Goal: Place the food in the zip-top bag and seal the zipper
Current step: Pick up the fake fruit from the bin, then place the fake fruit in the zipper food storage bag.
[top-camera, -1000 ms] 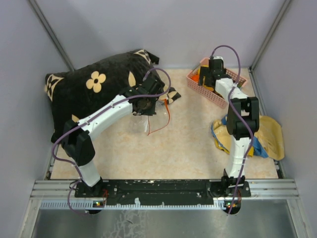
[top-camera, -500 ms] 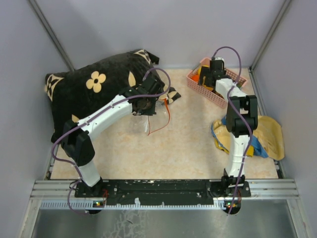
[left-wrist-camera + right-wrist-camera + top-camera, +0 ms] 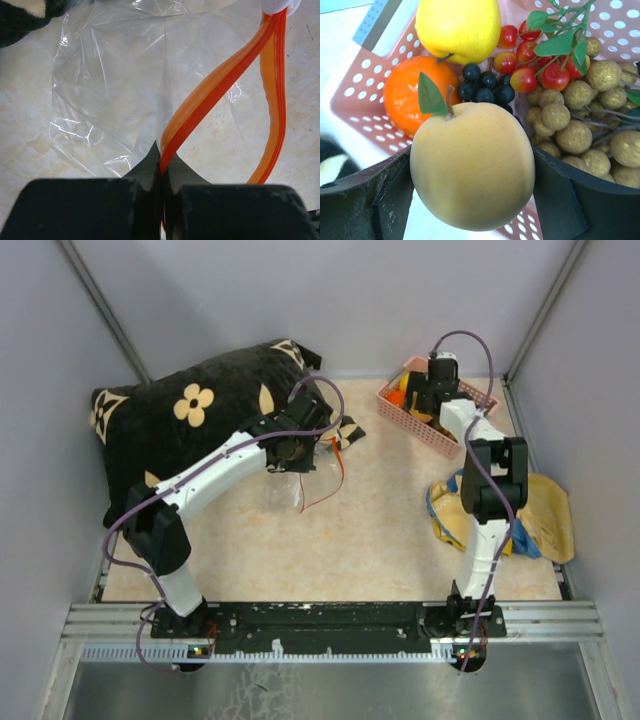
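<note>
I can't read any text, label, brand name or number in my three views. The black cushion point(image 3: 190, 415) carries only cream flower and diamond motifs, no letters I can make out. The pink basket point(image 3: 365, 95) and the toy fruit point(image 3: 475, 167) bear no print.

Pale lavender-grey walls point(image 3: 350, 300) enclose a beige marbled tabletop point(image 3: 370, 530) with a metal rail point(image 3: 330, 625) along its near edge.

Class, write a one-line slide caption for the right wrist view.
Right pincer straddles a pale yellow toy fruit above the pink basket of toy orange, berries and tan-brown balls.
</note>
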